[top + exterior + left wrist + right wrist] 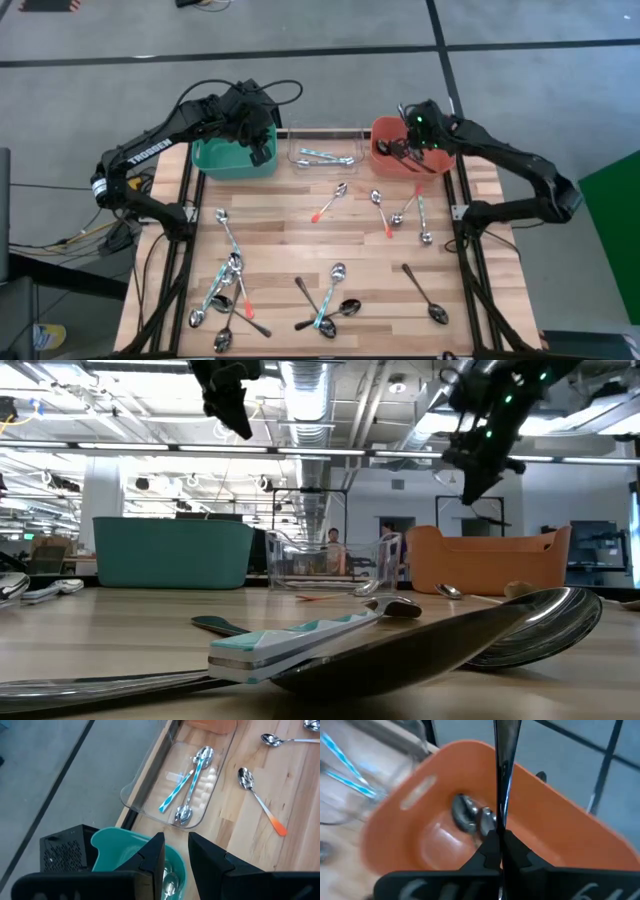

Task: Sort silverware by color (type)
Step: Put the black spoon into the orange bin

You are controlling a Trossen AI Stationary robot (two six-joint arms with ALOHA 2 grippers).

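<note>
My right gripper (499, 847) hangs over the orange bin (410, 805), shut on a dark-handled spoon (503, 775). Two spoons (470, 815) lie on that bin's floor. My left gripper (176, 855) stands open above the teal bin (112, 845), with nothing between its fingers; shiny spoons lie in the bin below it. Between the two bins, the clear bin (150, 795) holds two teal-striped spoons (192, 780). Several more spoons (235, 280) lie flat on the wooden table. My right gripper pinches the spoon's thin dark handle (502, 822) between its two fingers. The handle runs on past the fingertips along the line they point. The fingers slant down from the table's right side. The spoon is lifted clear above the orange bin; its bowl does not show.
The three bins stand in a row along the table's far edge (320, 130). Loose spoons lie in clusters at the near left (225, 300), near middle (325, 300) and below the orange bin (395, 210), and a single one at the near right. People show in the room beyond (335, 545).
</note>
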